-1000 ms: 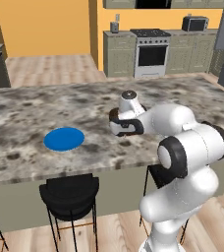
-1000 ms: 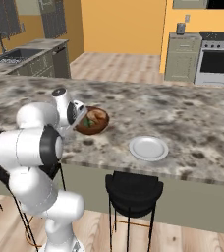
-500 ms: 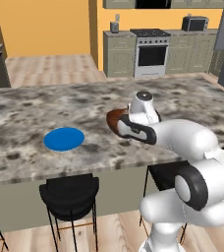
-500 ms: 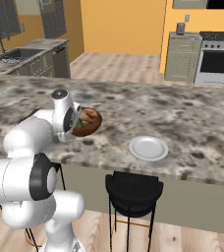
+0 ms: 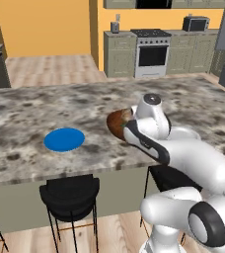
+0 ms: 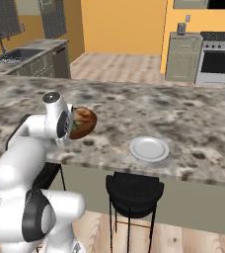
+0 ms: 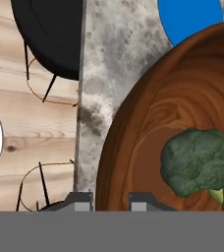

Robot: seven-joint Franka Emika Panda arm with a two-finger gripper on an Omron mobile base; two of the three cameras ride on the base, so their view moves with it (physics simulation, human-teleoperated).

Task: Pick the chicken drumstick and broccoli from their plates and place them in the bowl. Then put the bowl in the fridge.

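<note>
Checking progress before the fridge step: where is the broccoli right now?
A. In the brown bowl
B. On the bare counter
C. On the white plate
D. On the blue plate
A: the hand view shows the green broccoli lying inside the bowl, whose rim the shut gripper clamps.

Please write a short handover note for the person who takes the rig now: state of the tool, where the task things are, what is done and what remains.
Tool: shut on the rim of the bowl, held above the counter near its front edge.
Broccoli: inside the bowl. Chicken drumstick: cannot confirm from these views.
Blue plate and white plate: both empty on the counter.
Done: food off the plates, bowl picked up.
Left: carry the bowl to the fridge and place it inside.
</note>
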